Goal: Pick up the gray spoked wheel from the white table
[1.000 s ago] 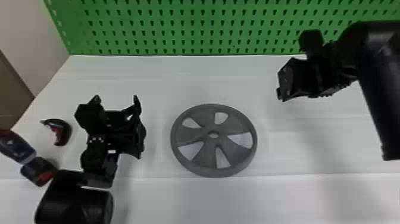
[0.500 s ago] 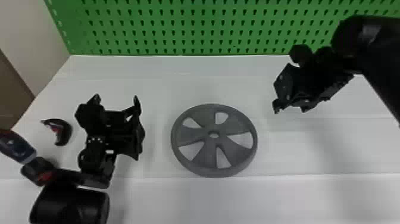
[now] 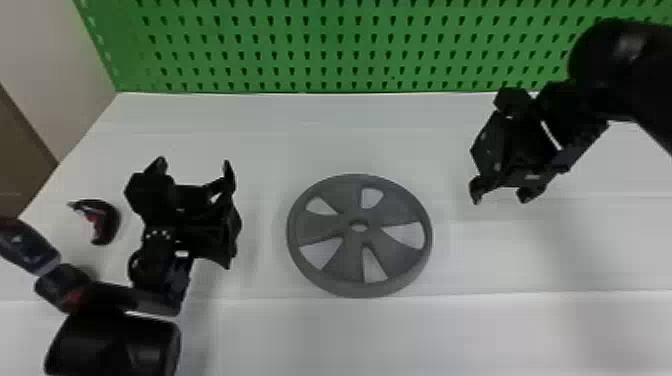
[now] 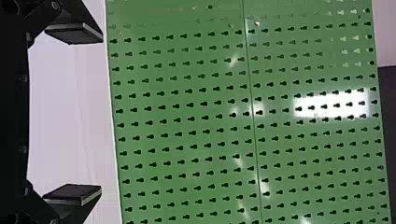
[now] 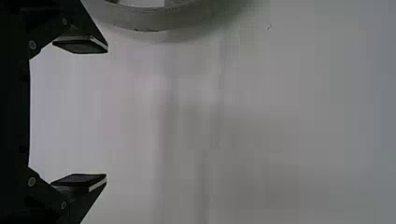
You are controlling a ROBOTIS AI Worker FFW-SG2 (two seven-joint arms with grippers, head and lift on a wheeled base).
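The wheel (image 3: 350, 252) lies flat on the white table (image 3: 510, 260), between the two grippers and apart from both. It is gray, with a small round hole at the hub and five openings around it (the table shows white through them). Its near rim sits just beside a seam that runs across the tabletop.

The left gripper (image 3: 194, 164) is over the table on the wheel's left, its fingertips pointing toward the green pegboard (image 3: 300, 65) at the back. In the left wrist view its two flat black fingers (image 4: 74, 33) stand wide apart with nothing held between them; past them the pegboard rises from the table's far edge, with a bright patch of glare on it.

The right gripper (image 3: 500, 200) hangs over the table on the wheel's right, its fingertips aimed down at the tabletop. Its fingers (image 5: 81, 44) are also spread wide and grip nothing, and the wheel's rim shows near them in the right wrist view, outside the space between them.

On the far left, a small curved black-and-red thing (image 3: 111, 220) rests on the table. Near it is a longer dark thing (image 3: 27, 245) with a bluish body, partly out of view (I can't tell what it is).
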